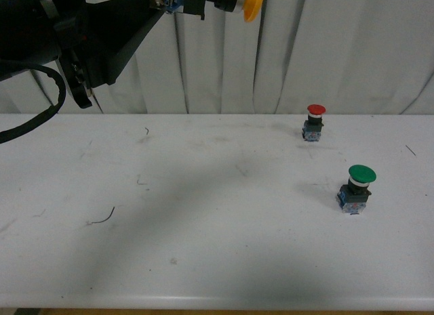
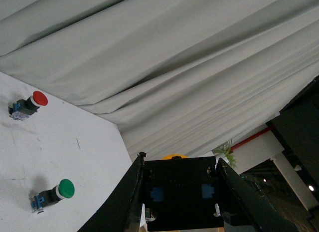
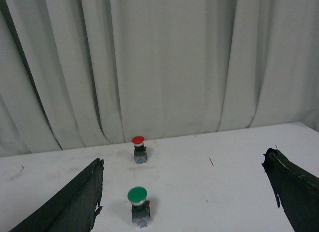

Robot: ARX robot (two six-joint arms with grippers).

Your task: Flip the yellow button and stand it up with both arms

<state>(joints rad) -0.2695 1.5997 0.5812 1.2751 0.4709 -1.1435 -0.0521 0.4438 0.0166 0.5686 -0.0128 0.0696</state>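
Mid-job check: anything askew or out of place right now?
The yellow button is off the table, clamped high in the left gripper with its cap sideways, not upright. The red button and green button stand upright on the table. The right gripper is open and empty.

Yellow btn (image 1: 252,5): cap yellow-orange. Red btn (image 1: 314,122): red cap, blue base. Green btn (image 1: 356,190): green cap. Table (image 1: 203,261): white, dk scuffs. Curtain (image 1: 325,51): pale grey.
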